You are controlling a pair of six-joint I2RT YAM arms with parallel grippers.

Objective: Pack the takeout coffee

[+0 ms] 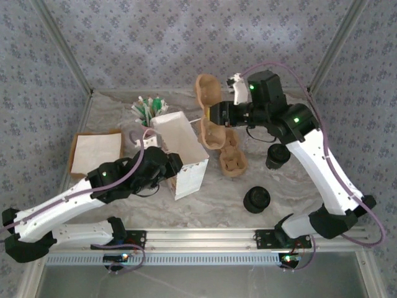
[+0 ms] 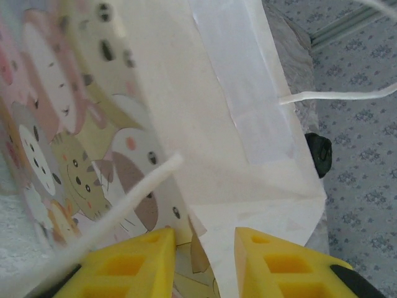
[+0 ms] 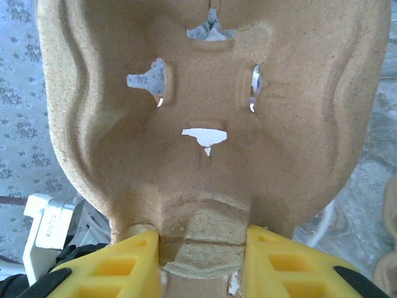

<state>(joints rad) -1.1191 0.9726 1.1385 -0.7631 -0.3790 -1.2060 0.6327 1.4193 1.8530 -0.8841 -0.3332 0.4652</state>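
My left tool (image 2: 205,234) is spread astride the bag's (image 2: 205,93) rim, likely steadying it. My right tool (image 3: 203,239) pinches a cup carrier (image 3: 205,81) for loading. The takeout coffee (image 1: 277,155), apparently lidded, waits on the surface (image 1: 211,205) at the bag's 3 o'clock.

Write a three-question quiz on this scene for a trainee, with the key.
1. True or false: the right hand grips a brown pulp cup carrier.
2. Multiple choice: the left hand has its fingers either side of an edge of A) the white paper bag, B) a glass bottle, C) the pulp carrier.
3. Fill in: seen from the arm bases, the cup of green-and-white sticks stands ___ the bag.

Key: 1 true; 2 A; 3 behind.
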